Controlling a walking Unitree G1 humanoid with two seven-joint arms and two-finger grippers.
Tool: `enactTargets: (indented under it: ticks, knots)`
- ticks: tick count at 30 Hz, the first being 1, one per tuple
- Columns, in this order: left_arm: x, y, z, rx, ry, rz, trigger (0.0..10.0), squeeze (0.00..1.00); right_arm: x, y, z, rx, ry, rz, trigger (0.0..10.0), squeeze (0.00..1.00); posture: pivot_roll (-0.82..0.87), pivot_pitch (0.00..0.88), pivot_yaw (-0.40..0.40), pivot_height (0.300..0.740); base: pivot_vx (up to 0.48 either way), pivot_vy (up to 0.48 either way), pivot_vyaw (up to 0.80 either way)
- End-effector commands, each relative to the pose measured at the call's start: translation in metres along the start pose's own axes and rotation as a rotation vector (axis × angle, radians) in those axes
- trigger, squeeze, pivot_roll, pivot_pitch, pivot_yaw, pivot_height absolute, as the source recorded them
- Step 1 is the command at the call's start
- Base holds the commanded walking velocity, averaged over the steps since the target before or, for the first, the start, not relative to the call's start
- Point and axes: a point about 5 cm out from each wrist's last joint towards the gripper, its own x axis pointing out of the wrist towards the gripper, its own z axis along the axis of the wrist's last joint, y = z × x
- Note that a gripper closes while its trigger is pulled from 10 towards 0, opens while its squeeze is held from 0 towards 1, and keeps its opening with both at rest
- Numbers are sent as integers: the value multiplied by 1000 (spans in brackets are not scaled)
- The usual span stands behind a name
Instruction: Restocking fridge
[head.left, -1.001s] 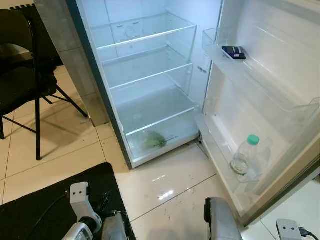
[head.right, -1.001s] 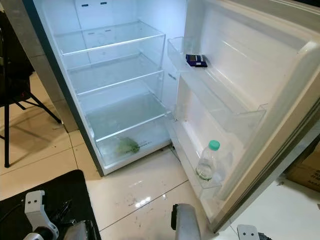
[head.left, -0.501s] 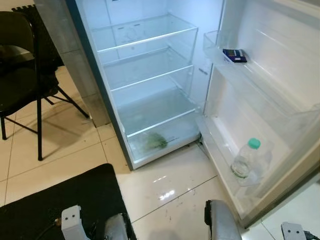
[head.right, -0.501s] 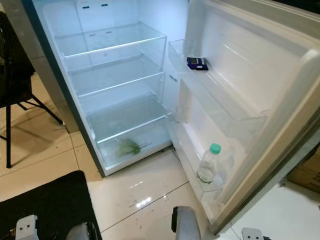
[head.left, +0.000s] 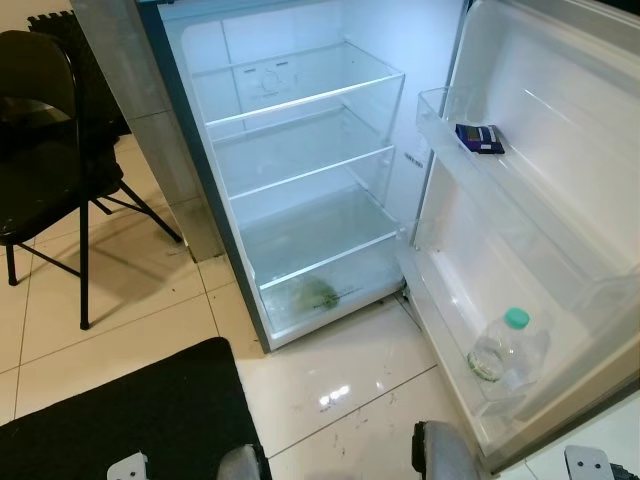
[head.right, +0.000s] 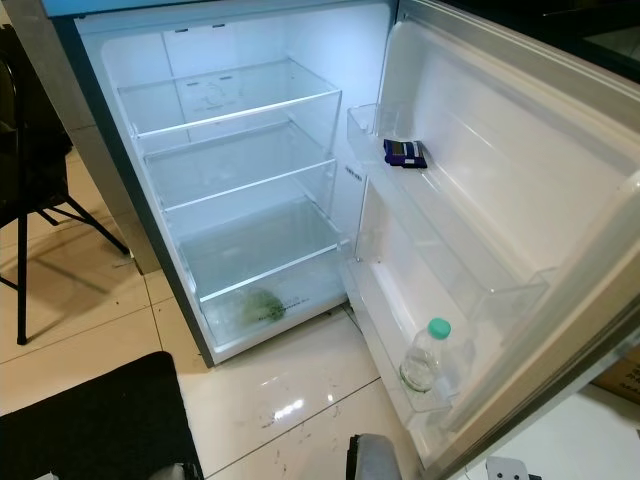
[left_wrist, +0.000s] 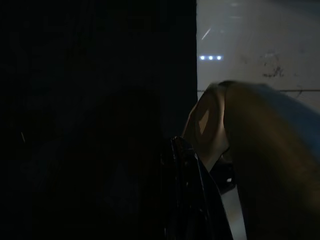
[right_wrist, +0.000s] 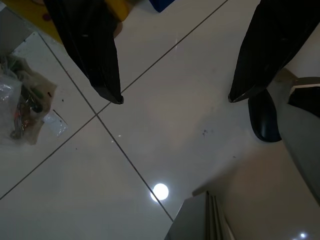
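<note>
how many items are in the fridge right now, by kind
bottles: 1, a clear bottle with a green cap in the lowest door bin
dark packets: 1, a small dark blue packet in the top door bin
leafy greens: 1, a green bunch in the bottom drawer
total: 3

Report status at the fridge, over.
Right tool open, empty, over floor tile. Fridge door open, shelves bare; greens in bottom drawer, bottle in door rack. Nothing blocking.

Fridge (head.left: 300, 90) open. Greens (head.left: 312, 292) in bottom drawer; bottle (head.left: 500, 348) on lower door shelf; dark packet (head.left: 479, 138) on upper.
</note>
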Motion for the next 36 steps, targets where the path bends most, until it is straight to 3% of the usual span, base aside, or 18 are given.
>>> enactTargets:
  ticks: [1, 12, 18, 36]
  knots:
    - [-1, 5, -1, 2, 17, 22, 10000, 0, 0, 0, -1, 4, -3, 7, 10000, 0, -71, 33, -25, 601, 0, 0, 0]
    - [2, 0, 3, 14, 8, 16, 10000, 0, 0, -1, -3, 5, 8, -17, 10000, 0, -72, 31, -23, 615, 0, 0, 0]
    - [2, -1, 1, 29, 24, 17, 10000, 0, 0, 0, -3, 7, 9, -17, 10000, 0, -71, 31, -24, 615, -394, 0, 0]
    - [3, -5, -1, 57, 36, 0, 10000, 0, -1, 3, -4, 28, -7, 28, 10000, 0, -69, 33, -21, 630, -80, 0, 0]
